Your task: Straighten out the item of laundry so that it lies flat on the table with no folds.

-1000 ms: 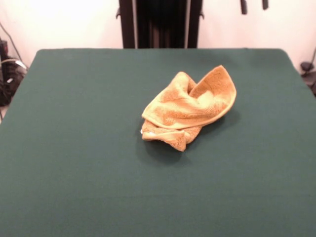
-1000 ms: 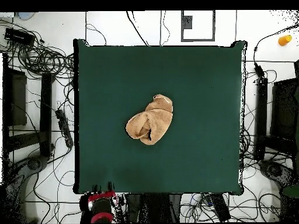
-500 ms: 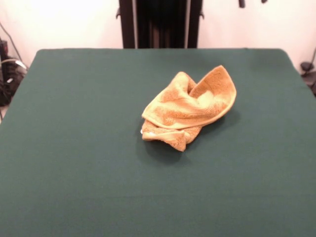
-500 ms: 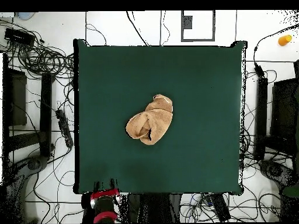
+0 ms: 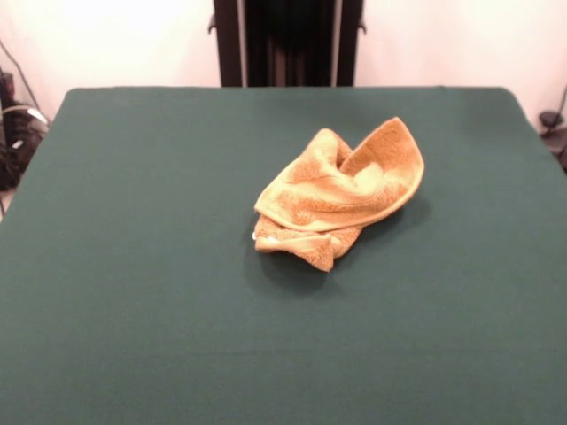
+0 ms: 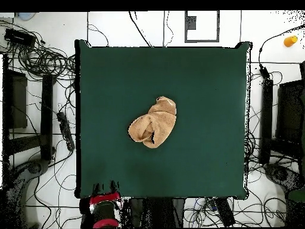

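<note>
The robot's gripper shows only faintly, but its jaws are open; only a red and black part of the arm [image 6: 105, 209] appears in the overhead view, just off the table's bottom edge and well apart from the cloth. The item of laundry [image 5: 341, 193], a golden-orange terry towel, lies crumpled near the middle of the table [image 5: 133, 266], doubled over on itself, with one rounded flap standing up at the upper right in the front view and a bunched, tucked corner at the lower left. No part of it is near any table edge. To do the step well, the arm would likely need to come in over the towel, pinch a single layer at an outer corner or hem rather than the thick bunch, then draw it outward low across the dark green surface so the fold opens instead of dragging the whole heap.
</note>
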Available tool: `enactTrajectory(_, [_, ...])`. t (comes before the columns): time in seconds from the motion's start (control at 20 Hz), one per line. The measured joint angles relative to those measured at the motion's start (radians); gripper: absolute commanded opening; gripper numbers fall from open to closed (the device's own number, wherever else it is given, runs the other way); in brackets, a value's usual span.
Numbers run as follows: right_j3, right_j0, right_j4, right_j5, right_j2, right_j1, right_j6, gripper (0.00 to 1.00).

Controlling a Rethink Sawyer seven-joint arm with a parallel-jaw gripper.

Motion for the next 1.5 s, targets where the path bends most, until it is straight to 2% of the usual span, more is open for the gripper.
enactTrajectory(0.25, [-0.043,0.021,0.037,-0.016,-0.017,0.028,0.015,1.0])
enactTrajectory(0.4, [-0.088,0.045,0.07,-0.017,-0.042,0.084,0.053,1.0])
enactTrajectory(0.75, [-0.182,0.107,0.119,-0.017,-0.119,0.282,0.21,1.0])
enactTrajectory(0.85, [-0.218,0.126,0.127,-0.017,-0.148,0.366,0.321,1.0])
enactTrajectory(1.15, [-0.246,0.124,0.128,-0.016,-0.157,0.42,0.471,1.0])
enactTrajectory(1.5, [-0.25,0.093,0.128,-0.017,-0.161,0.424,0.49,1.0])
